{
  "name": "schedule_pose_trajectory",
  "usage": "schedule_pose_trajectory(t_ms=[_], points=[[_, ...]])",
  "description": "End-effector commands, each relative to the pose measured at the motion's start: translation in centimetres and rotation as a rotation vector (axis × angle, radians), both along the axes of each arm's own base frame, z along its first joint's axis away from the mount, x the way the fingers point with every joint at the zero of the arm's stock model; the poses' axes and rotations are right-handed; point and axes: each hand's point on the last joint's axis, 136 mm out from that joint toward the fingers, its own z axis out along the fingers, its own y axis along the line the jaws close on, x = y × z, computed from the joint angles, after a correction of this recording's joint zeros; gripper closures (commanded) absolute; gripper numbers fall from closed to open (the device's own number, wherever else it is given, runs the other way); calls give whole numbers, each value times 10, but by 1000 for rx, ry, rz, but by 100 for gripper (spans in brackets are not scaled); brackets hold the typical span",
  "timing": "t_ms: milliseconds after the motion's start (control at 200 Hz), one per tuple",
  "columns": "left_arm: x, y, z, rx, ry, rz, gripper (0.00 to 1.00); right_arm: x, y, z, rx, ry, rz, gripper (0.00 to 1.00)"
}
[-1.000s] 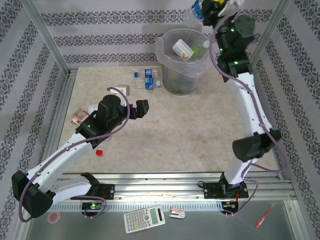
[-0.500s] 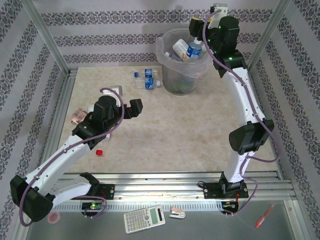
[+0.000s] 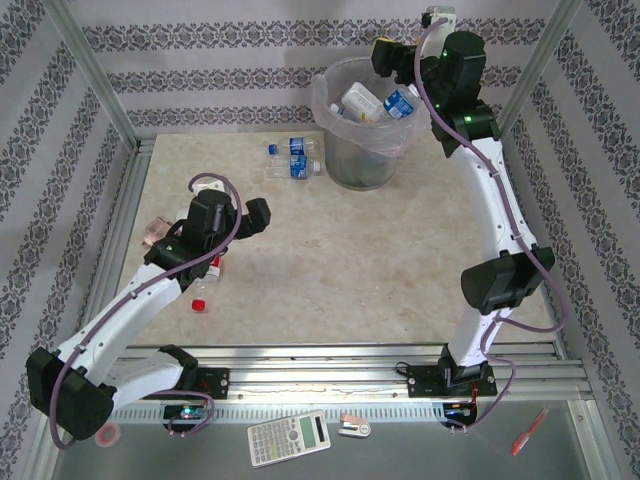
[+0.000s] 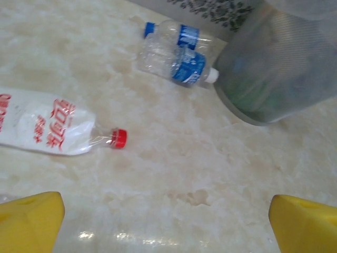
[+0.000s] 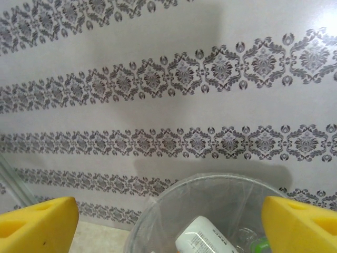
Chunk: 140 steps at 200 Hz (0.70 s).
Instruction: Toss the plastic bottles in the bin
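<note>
The blue-labelled bottle (image 3: 400, 103) has dropped into the bin (image 3: 360, 165) — right gripper (image 5: 168, 224) now spread; left gripper (image 4: 166, 221) spread too.

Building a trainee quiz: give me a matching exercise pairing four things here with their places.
1 blue-labelled clear plastic bottles
2 red-capped crushed plastic bottle
3 white-labelled plastic bottle
4 right claw

A open, above the round dark grey mesh bin
B inside the bin
C on the beige table beside the bin
D on the table before the left claw

Pairs: 1-C, 2-D, 3-B, 4-A
</note>
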Motion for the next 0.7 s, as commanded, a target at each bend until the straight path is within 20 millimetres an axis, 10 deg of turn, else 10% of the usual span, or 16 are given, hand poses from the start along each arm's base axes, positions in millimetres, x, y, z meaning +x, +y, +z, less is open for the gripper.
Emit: schedule_pose_trajectory(t_ms=[0, 694], points=[[-5, 22, -11, -12, 81, 114, 0, -26, 5, 27, 15, -42, 69, 9], [-29, 81, -91, 77, 611, 292, 0, -84, 49, 15, -78, -11, 282, 2]])
